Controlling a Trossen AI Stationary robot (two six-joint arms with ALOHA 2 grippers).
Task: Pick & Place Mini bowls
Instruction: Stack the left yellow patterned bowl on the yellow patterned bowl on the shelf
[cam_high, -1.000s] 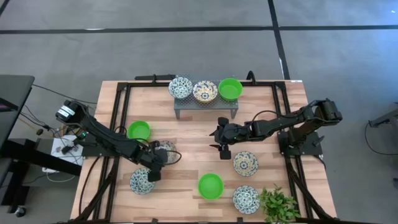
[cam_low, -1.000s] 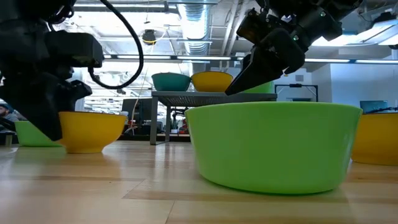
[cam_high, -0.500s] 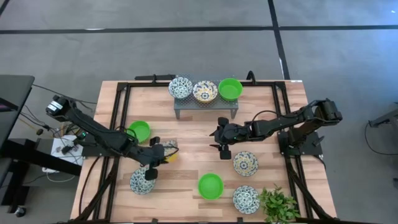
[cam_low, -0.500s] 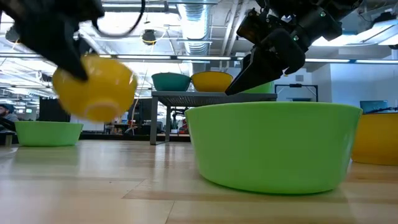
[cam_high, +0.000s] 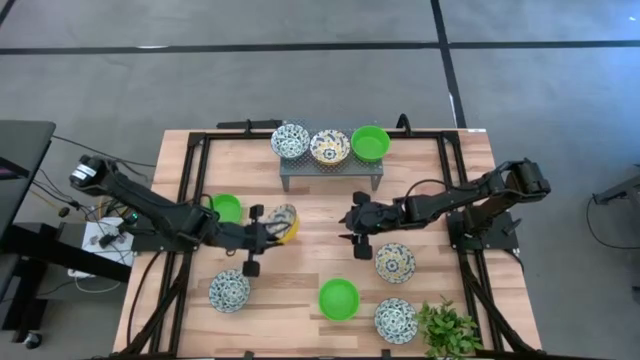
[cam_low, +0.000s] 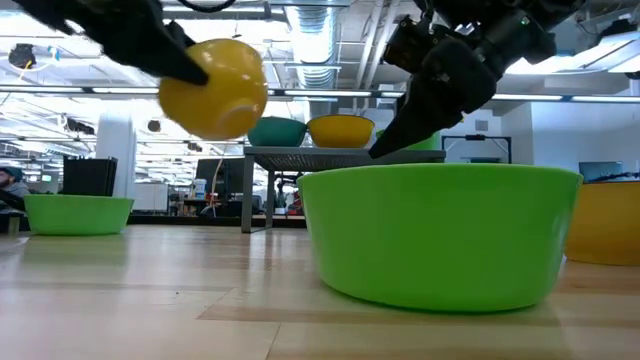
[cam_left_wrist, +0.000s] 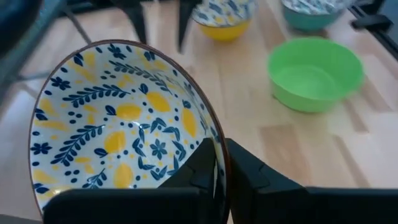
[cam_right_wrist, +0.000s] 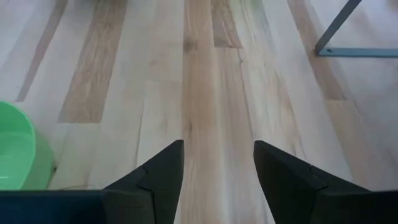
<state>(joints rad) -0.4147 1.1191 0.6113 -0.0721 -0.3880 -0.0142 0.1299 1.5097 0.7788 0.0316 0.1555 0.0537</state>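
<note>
A yellow patterned mini bowl (cam_high: 283, 224) hangs tipped above the table's left middle, with my left gripper (cam_high: 271, 233) shut on it. In the low view the bowl (cam_low: 215, 88) is well above the tabletop. My right gripper (cam_high: 355, 226) stands open over bare wood right of centre, with nothing between its fingers (cam_right_wrist: 160, 168). A blue-white bowl (cam_high: 290, 140), a yellow one (cam_high: 329, 147) and a green one (cam_high: 370, 142) sit on the grey rack (cam_high: 330, 178) at the far edge. Two green bowls (cam_high: 226, 208) (cam_high: 338, 298) rest on the table. My left gripper pinches the bowl's rim (cam_left_wrist: 214, 140), one finger inside the bowl and one outside its wall. The fingers come from the table's left side, slanting down. The bowl is lifted clear of the table and tipped, its yellow outside (cam_low: 228, 95) toward the low camera.
On the table's near half rest a blue-white bowl (cam_high: 229, 290), a yellow patterned bowl (cam_high: 395, 262) and another blue-white bowl (cam_high: 396, 320). A green leafy plant (cam_high: 447, 328) stands at the near right corner. Black frame rails (cam_high: 195, 180) run along the table's sides.
My left gripper has shut on the yellow bowl's rim and risen, drifting toward the table's far edge and right while rolling. The bowl, which stood on the table, is now lifted clear and tipped on its side.
</note>
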